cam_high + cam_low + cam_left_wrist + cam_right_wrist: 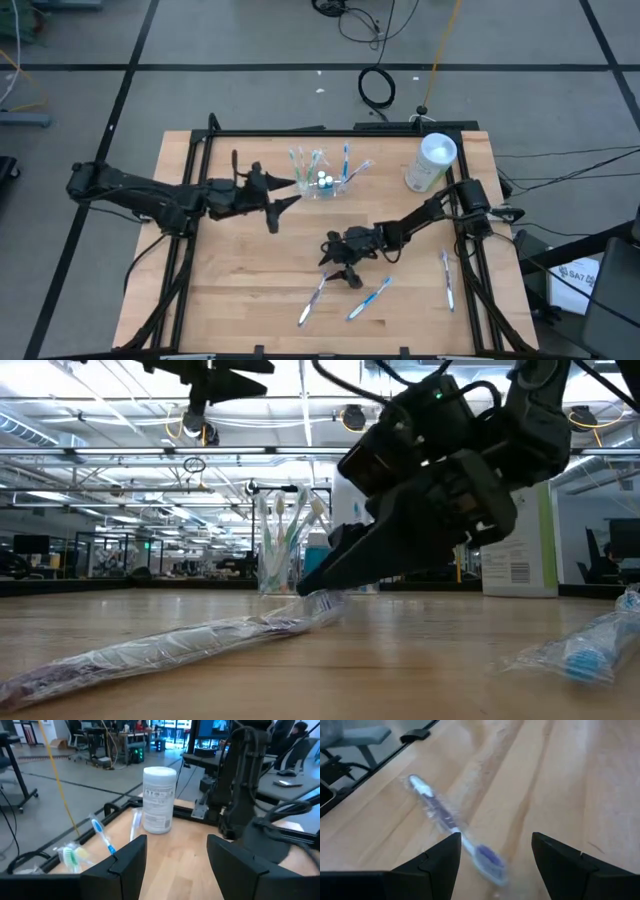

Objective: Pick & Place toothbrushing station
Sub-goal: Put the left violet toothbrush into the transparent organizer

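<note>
Wooden table [230, 290] inside a black frame, grey floor and cables around it.

Left side: left gripper [290, 192] hovers with jaws spread, holding nothing, just beside the clear cup [322, 183] at the back of the table. Cup stands upright with several toothbrushes in it.

Centre: right gripper [340, 262] is low over the table, jaws apart and empty. A wrapped toothbrush [313, 297] lies flat, its head end right under the fingertips, handle running away toward the front-left. The right arm is clearly the nearer one. My read: the grasp turns on the jaws straddling the handle across its long axis.

Right of that: a second wrapped brush [368, 299] lies close by on a similar slant; a third [448, 279] sits apart near the right frame rail. White cylindrical container [431, 163] at the back right.

Views: the right wrist view shows the brush [455, 827] running diagonally between the two fingers [437, 862], bristle end nearest. The low view shows the tips almost touching the wrapper [180, 645]; contact itself I cannot tell.
</note>
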Controlling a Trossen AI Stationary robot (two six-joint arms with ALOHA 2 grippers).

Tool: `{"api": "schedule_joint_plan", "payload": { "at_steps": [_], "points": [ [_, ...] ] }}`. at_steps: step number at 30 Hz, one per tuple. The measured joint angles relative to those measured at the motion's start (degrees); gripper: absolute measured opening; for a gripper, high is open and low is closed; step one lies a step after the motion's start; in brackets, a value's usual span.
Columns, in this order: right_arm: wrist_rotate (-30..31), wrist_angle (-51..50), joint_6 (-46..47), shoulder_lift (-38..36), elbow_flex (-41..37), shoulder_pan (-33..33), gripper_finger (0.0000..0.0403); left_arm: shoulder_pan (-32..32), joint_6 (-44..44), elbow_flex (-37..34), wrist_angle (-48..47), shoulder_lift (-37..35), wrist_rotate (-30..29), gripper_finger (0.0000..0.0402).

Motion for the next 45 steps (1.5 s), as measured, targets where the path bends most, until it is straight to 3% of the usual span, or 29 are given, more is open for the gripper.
{"api": "schedule_joint_plan", "payload": {
  "at_steps": [9,13,28,37,45],
  "points": [
    [-1.7,-3.1,0.6,0.9,0.0,-0.3,0.0235,-1.3,-7.2,0.0,-12.4,-3.4,0.0,0.0214],
    [-1.6,-3.5,0.5,0.9,0.1,0.1,0.0227,-1.3,-7.0,0.0,-12.9,-3.4,0.0,0.0214],
    [-1.4,-4.1,-2.2,0.9,0.1,0.3,0.0102,-1.2,-6.9,0.0,-13.0,-3.3,-0.4,0.0214],
    [-2.0,-4.7,-2.2,0.2,-0.1,0.4,0.0051,-1.2,-6.0,0.0,-13.0,-3.3,-0.6,0.0214],
    [1.2,-17.3,-8.2,-10.4,-0.1,0.4,0.0054,-1.2,-2.6,0.0,-13.0,-3.3,-0.8,0.0214]
  ]
}}
